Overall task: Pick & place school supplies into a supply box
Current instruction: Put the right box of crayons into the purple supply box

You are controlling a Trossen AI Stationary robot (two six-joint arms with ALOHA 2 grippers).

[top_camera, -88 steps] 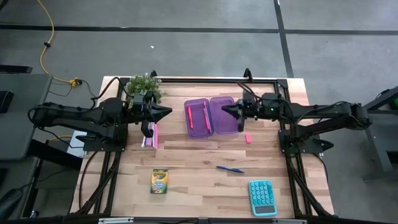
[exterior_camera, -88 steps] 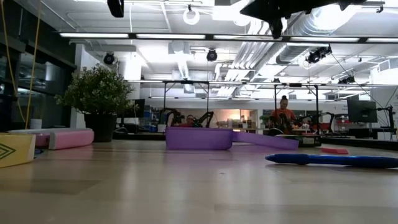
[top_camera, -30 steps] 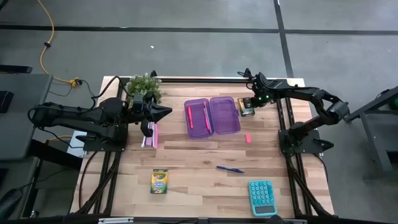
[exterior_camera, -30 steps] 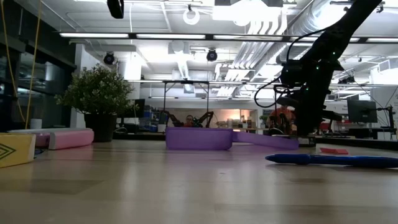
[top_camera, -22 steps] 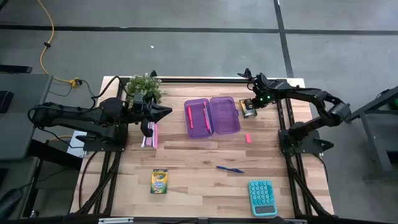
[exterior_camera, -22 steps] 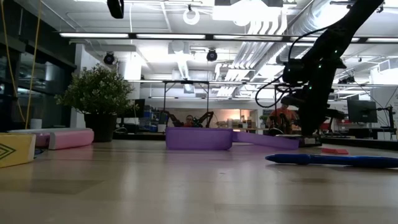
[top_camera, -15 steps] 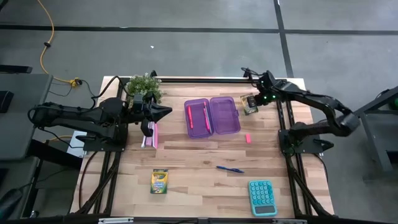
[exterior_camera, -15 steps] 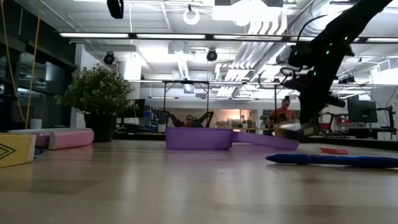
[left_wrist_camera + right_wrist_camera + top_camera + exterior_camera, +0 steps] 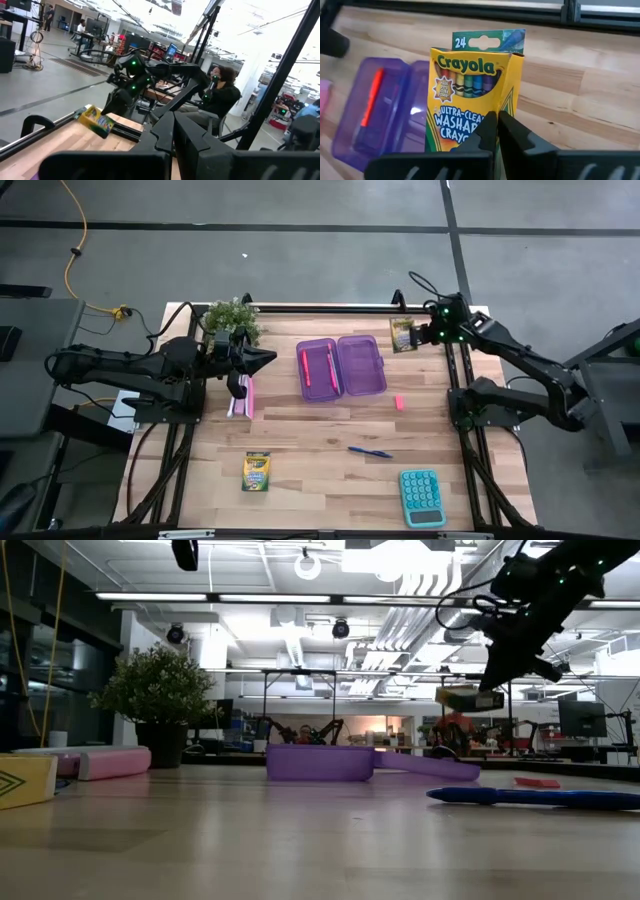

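Observation:
My right gripper (image 9: 418, 335) is near the table's far right corner, shut on a yellow-green crayon box (image 9: 403, 334), which also shows in the low view (image 9: 470, 698) and in the right wrist view (image 9: 470, 95). The purple supply box (image 9: 342, 367) lies open on the table to its left, with pink and red pens inside. A second crayon box (image 9: 257, 472), a blue pen (image 9: 370, 451) and a pink eraser (image 9: 398, 402) lie flat on the table. My left gripper (image 9: 270, 360) hovers shut, left of the supply box. My right gripper pinches the crayon box between its two fingers (image 9: 489, 131) at the end opposite the "24" flap (image 9: 465, 132). The fingers come from above, slanting down. The box is lifted clear of the table and lies about level below the fingertips (image 9: 470, 698).
A potted plant (image 9: 232, 318) stands at the far left. A pink-and-white booklet (image 9: 242, 397) lies under my left arm. A teal calculator (image 9: 421, 497) sits near the right front corner. Bare wood shows in the table's middle and near left. People sit in the room beyond the table.
My right gripper, down on the crayon box beside the supply box's right half a second ago, has risen with it and swung toward the far right corner. The crayon box has left the table and now hangs clear. My left arm has kept still.

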